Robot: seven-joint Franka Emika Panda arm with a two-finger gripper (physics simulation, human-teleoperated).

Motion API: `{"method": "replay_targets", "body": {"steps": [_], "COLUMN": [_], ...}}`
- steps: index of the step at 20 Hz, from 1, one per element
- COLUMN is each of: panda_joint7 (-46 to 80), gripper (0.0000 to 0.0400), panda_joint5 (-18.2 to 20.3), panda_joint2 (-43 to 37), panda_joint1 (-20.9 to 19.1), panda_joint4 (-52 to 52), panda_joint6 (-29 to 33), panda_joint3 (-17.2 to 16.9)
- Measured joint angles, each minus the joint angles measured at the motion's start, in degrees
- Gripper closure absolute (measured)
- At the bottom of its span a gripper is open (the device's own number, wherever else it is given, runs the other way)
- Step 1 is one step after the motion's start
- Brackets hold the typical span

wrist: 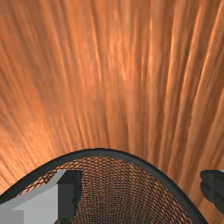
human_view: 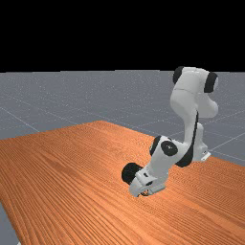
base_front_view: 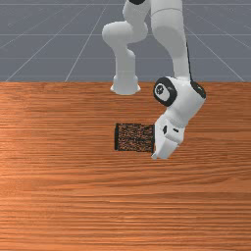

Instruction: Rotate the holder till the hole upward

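Wooden bench: mesh holder is laid on its side, beside the claw | fingers are spread, rim not pinched | light, stiff, easily rolled handling is expected; rim should be grasped.

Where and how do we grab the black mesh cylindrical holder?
Probably best at the dark rim of its mouth, from the front view's right, fingers straddling the wall. The holder lies on its side, mouth facing that way; its thin mesh wall should suit a pinch.
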Motion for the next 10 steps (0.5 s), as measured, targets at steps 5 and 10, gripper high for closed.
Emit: {"method": "replay_targets", "body": {"steps": [5, 10], "panda_joint7": [-1.35, -4.03], "gripper": [0.0, 0.0], "panda_joint5": [-0.28, -1.46], "panda_joint2": [-0.13, -1.17], "panda_joint1": [-0.52, -2.26], "panda_joint4": [-0.24, -2.61], "panda_joint6": [-1.01, 2.21], "panda_joint3": [-0.26, -0.82]}}
